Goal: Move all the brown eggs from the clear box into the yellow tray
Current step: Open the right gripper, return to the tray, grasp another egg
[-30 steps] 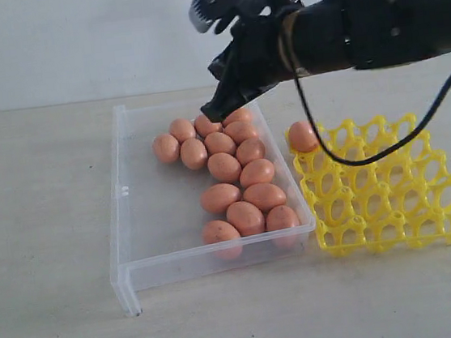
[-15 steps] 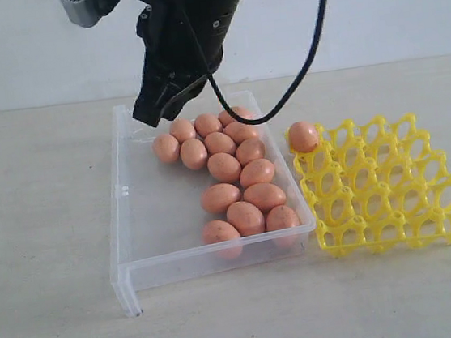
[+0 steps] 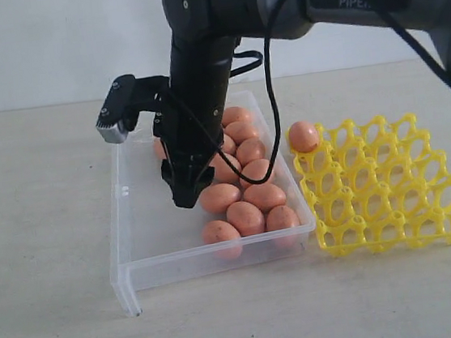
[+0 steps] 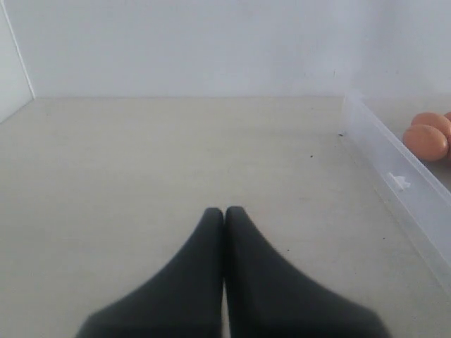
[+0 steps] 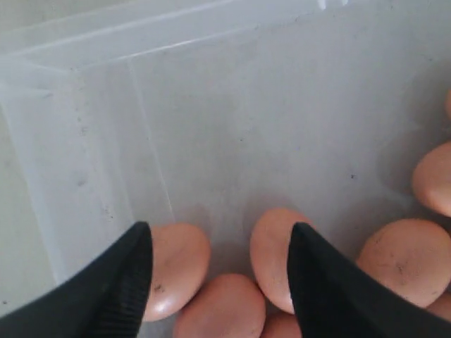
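Observation:
Several brown eggs (image 3: 245, 216) lie clustered along the right side of the clear box (image 3: 152, 222). One more brown egg (image 3: 303, 136) sits in the far left corner cup of the yellow tray (image 3: 386, 187). My right gripper (image 3: 186, 193) reaches down into the box at the left edge of the cluster. In the right wrist view my right gripper (image 5: 218, 229) is open, its fingers straddling three eggs (image 5: 220, 306) without holding any, over the box floor (image 5: 232, 120). My left gripper (image 4: 225, 210) is shut and empty above bare table, beside the box wall (image 4: 402, 183).
The near part of the box's left half has no eggs on it. The tray stands right against the box's right wall. A cable (image 3: 268, 74) loops off the right arm above the eggs. A wall rises behind the table.
The right arm swung from above the box's far end leftward, then down into the box beside the middle eggs. Its jaws went from shut to open.

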Motion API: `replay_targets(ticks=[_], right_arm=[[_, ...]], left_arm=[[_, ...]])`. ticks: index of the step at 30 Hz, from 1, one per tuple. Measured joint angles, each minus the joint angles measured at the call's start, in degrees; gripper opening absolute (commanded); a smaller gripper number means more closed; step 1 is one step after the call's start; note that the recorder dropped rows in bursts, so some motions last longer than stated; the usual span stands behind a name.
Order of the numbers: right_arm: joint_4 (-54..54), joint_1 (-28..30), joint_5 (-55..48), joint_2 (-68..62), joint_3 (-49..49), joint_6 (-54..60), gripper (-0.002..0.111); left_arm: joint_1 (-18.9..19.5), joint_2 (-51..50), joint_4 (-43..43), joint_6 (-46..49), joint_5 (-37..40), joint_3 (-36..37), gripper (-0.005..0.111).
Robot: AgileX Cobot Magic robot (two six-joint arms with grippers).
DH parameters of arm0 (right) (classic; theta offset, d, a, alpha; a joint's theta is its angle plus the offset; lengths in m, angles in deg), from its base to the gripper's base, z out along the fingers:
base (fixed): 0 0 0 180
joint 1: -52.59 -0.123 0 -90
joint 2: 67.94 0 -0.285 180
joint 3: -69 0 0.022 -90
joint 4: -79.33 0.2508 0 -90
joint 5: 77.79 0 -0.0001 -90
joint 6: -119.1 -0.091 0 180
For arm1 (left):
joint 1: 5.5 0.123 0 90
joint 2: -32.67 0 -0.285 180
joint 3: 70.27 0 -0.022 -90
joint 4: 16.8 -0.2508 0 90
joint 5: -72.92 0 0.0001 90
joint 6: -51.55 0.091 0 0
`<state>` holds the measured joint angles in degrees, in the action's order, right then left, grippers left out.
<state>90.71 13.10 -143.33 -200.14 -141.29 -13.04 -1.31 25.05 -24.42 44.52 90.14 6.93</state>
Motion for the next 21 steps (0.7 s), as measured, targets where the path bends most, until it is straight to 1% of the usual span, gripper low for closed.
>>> replay_targets(ticks=[8, 11, 21], right_arm=[[-2.5, 1.9, 4.4, -2.2, 0.7, 4.1, 0.055], [-4.8, 2.3, 5.9, -2.7, 0.8, 4.2, 0.055], [-3.8, 2.5, 7.2, -5.4, 0.8, 2.9, 0.055]], left_arm=[[0.0, 0.0, 0.0, 0.0, 0.0, 0.0, -0.004], [0.0, 0.0, 0.0, 0.0, 0.0, 0.0, -0.004], [0.0, 0.0, 0.0, 0.0, -0.1, 0.0, -0.004]])
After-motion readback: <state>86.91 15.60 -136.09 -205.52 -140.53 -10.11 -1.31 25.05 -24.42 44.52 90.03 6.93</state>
